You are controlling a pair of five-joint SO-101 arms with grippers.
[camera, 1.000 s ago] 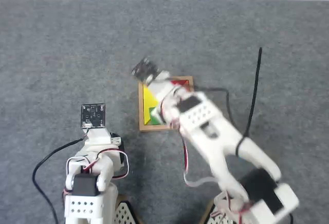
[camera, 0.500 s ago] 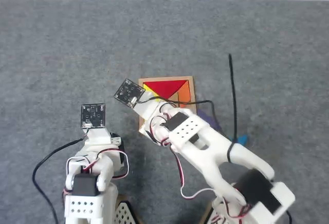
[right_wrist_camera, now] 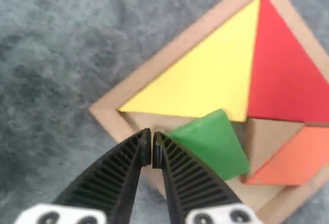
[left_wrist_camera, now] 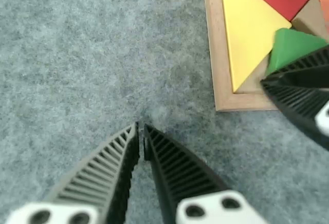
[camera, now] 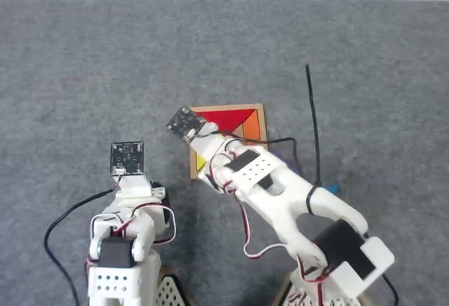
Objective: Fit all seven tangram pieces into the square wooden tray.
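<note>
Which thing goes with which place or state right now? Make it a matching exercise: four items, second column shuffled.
1 yellow triangle
2 red triangle
3 green square
4 left gripper

a shut, over carpet beside the tray
b at the right gripper tips
c along the tray's far rim
d along the tray's left rim

Pairs: 1-d, 2-c, 3-b, 4-a

Tray (camera: 262, 120) on table (camera: 70, 53), under right arm (camera: 280, 187) tip; pieces (right_wrist_camera: 205, 80) inside it; left arm (camera: 126, 215) well apart, leftward.

Tray (right_wrist_camera: 105, 110): tan wood. Yellow triangle (right_wrist_camera: 205, 80), red triangle (right_wrist_camera: 285, 75), green piece (right_wrist_camera: 213, 142), orange piece (right_wrist_camera: 293, 157). Counter (right_wrist_camera: 51, 39): mottled grey.
</note>
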